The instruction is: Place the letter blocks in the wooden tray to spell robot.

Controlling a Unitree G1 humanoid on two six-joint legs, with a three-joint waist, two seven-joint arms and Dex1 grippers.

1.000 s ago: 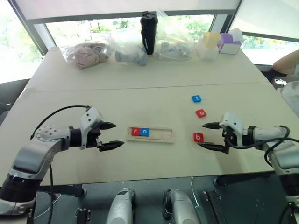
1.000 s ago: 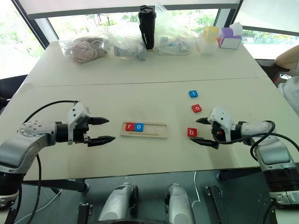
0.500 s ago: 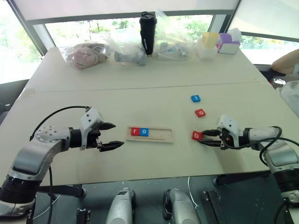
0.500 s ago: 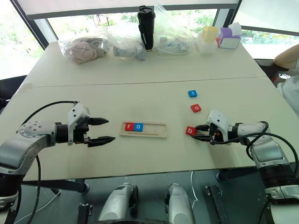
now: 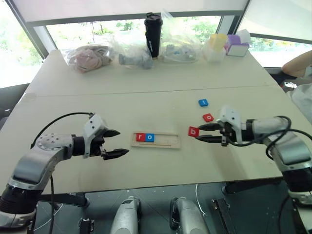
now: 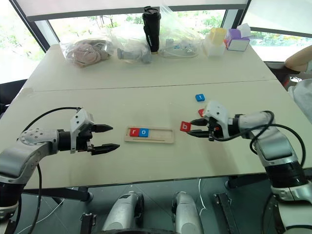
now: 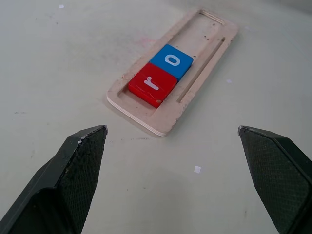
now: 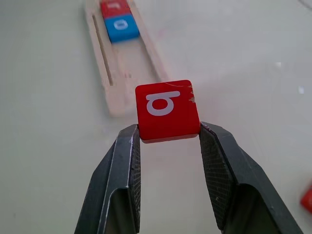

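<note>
A: Tray [image 5: 156, 140] of pale wood lies in the middle of the tabletop [image 5: 146, 97], with red "r" block [image 7: 152, 84] and blue "o" block [image 7: 171, 60] side by side at its left end.

B: And the grippers?

A: Right gripper [image 8: 169, 141] is clamped on red "b" block [image 8: 167, 110], lifted just right of the tray. Left gripper [image 5: 113, 143] has fingers wide apart, near the tray's left end. Blue "t" block [image 5: 204, 102] and red "o" block [image 5: 208, 117] lie on the tabletop.
</note>
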